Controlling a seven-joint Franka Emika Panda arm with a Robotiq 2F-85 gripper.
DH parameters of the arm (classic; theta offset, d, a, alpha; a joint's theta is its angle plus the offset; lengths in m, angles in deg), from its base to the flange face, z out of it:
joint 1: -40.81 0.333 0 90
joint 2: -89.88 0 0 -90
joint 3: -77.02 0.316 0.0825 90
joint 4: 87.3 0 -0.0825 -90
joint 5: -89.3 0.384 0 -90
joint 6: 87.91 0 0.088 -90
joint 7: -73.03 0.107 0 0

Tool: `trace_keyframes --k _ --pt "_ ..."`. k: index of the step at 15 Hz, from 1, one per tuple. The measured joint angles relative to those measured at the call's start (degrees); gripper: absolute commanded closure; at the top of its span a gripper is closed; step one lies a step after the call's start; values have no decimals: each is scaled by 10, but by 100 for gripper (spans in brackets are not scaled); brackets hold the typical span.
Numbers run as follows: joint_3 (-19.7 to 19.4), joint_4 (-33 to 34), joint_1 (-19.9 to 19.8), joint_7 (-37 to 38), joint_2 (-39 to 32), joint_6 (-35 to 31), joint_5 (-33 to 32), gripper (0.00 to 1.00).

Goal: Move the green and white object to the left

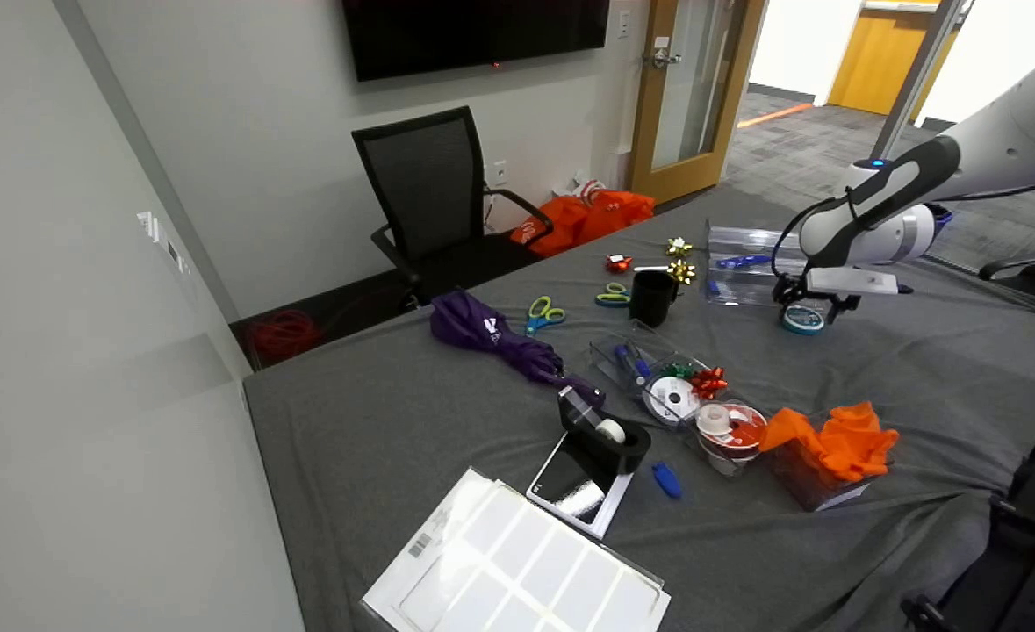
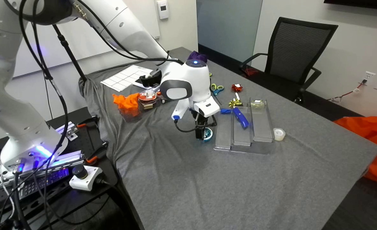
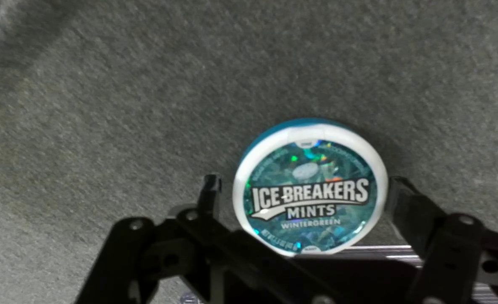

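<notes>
The green and white object is a round mints tin [image 3: 312, 194] with a teal-green label, a white rim and a blue-teal side. It lies flat on the grey cloth, close beside a clear tray, and shows in both exterior views [image 1: 802, 320] [image 2: 208, 134]. My gripper [image 3: 304, 185] is open, with one finger on each side of the tin. In the wrist view a gap shows at the left finger; the right finger is very near the rim, and I cannot tell if it touches. The gripper [image 1: 811, 305] is low over the tin. Its lower edge is partly hidden by the gripper.
The clear compartment tray [image 2: 222, 140] holds a blue item [image 2: 240, 118]. A black mug [image 1: 651, 298], gold bows [image 1: 681, 271], scissors [image 1: 544, 316], a clear box of ribbon spools [image 1: 672, 399] and an orange-tissue box [image 1: 833, 448] stand on the table. A tape roll [image 2: 279, 134] lies beyond the tray.
</notes>
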Motion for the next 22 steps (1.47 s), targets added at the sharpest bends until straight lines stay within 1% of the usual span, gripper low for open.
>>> trace_keyframes --k 2,3,4,5,6,16,19,22 --pt "0 4 0 0 -6 0 0 0" --pt "0 5 0 0 -7 0 0 25" --pt "0 6 0 0 -9 0 0 26" --pt "0 7 0 0 -9 0 0 34" --pt "0 8 0 0 -10 0 0 39" --pt "3 11 -1 -5 -6 1 0 39" --pt "11 1 -1 -17 18 8 0 39" --pt "25 -26 0 -27 59 18 0 39"
